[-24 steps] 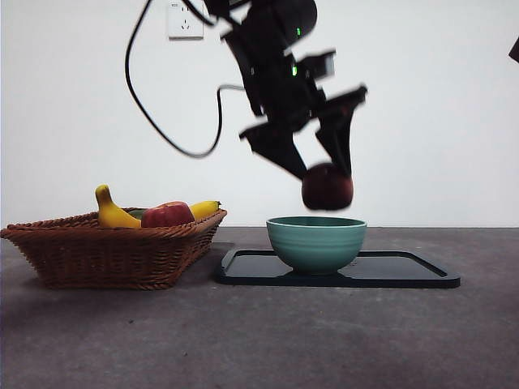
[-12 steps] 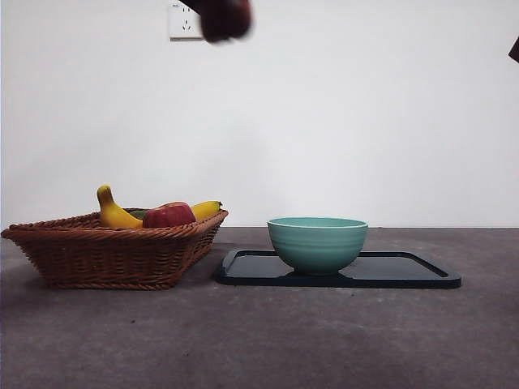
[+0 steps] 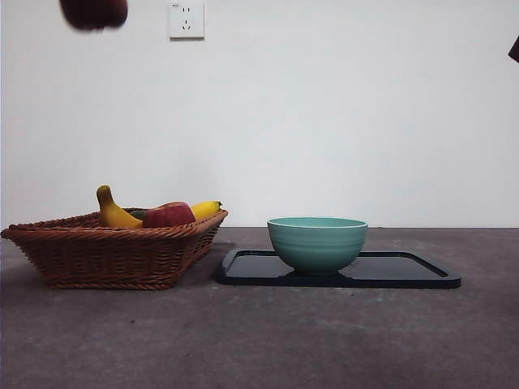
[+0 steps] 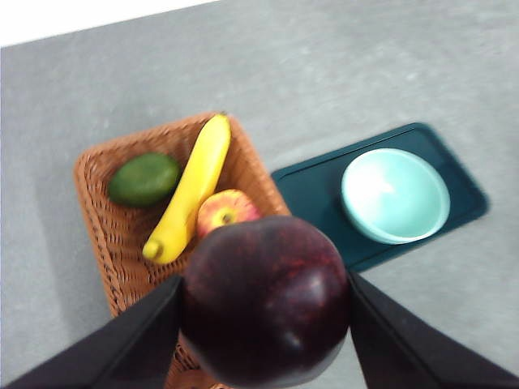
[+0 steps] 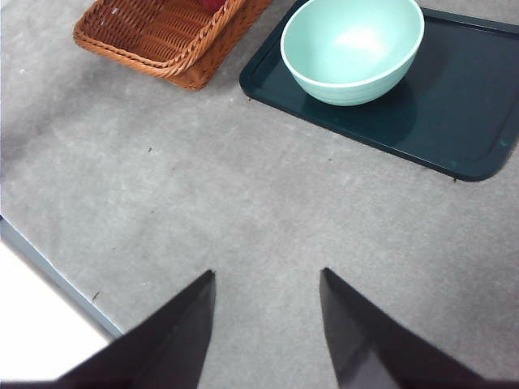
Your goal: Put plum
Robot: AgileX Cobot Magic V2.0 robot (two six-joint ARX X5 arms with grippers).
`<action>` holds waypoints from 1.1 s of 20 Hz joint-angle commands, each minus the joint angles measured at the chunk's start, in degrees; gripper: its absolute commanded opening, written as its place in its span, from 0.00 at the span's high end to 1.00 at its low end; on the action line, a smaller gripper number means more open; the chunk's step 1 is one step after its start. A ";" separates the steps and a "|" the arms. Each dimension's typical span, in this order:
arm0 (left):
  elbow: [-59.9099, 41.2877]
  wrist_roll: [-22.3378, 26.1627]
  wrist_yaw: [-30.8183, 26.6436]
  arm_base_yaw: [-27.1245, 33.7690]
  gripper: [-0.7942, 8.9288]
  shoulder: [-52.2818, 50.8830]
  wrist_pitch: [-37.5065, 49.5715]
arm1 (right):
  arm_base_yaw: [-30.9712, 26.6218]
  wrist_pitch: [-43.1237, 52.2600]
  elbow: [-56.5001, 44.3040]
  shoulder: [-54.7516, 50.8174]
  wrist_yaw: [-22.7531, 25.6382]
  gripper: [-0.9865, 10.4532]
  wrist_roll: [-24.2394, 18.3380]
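The plum (image 4: 265, 300) is seen clamped between the two black jaws of the left gripper (image 4: 265, 312), one jaw pressed to each side of it; the jaws are spread only as wide as the fruit. In the front view the plum (image 3: 94, 13) is caught blurred at the top left corner, high above the table (image 3: 259, 340), over the basket's side. The wicker basket (image 4: 105, 235) is seen well below the held fruit, and a banana (image 4: 188, 191), a red apple (image 4: 225, 211) and a green fruit (image 4: 144, 179) lie in it. A teal bowl (image 3: 317, 242) stands on a dark tray (image 3: 405, 271) just beside the basket. The right gripper (image 5: 266, 324) is held above bare table, jaws parted, nothing between them.
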 commanded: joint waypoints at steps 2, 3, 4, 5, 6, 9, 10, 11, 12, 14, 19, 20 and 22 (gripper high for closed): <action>-11.10 0.63 -0.04 0.66 0.63 -0.59 10.95 | 0.33 0.57 0.11 0.17 -0.04 0.73 -0.48; -14.19 0.63 -0.07 0.74 0.63 -0.13 14.14 | 0.33 0.55 0.11 0.17 -0.04 0.73 -0.48; -17.05 0.63 -0.04 0.85 0.63 0.39 17.31 | 0.33 0.57 0.11 0.17 -0.04 0.73 -0.48; -19.63 0.63 -0.07 0.92 0.63 1.14 20.22 | 0.33 0.57 0.11 0.17 -0.04 0.73 -0.48; -21.68 0.63 -0.07 0.92 0.63 2.10 22.69 | 0.33 0.55 0.11 0.17 -0.04 0.73 -0.48; -25.05 0.87 -0.07 1.60 0.63 6.88 28.61 | 0.33 0.57 0.11 0.17 -0.04 0.73 -0.48; -25.27 0.92 -0.07 1.84 0.63 8.96 30.08 | 0.33 0.57 0.11 0.17 -0.04 0.73 -0.48; -25.27 0.90 -0.07 2.01 0.63 11.13 31.30 | 0.33 0.57 0.11 0.17 -0.04 0.73 -0.46; -25.27 0.92 -0.07 2.14 0.63 13.22 32.37 | 0.33 0.55 0.11 0.17 -0.04 0.73 -0.46; -25.27 0.92 -0.07 2.40 0.63 17.00 34.51 | 0.33 0.57 0.11 0.17 -0.04 0.73 -0.46; -25.27 0.92 -0.07 2.43 0.63 23.10 37.27 | 0.33 0.57 0.11 0.17 -0.02 0.73 -0.46; -25.27 0.92 -0.07 2.43 0.63 23.65 37.29 | 0.33 0.57 0.11 0.17 -0.02 0.73 -0.46; -25.27 0.92 -0.07 2.45 0.63 23.93 36.83 | 0.33 0.57 0.11 0.17 -0.02 0.73 -0.46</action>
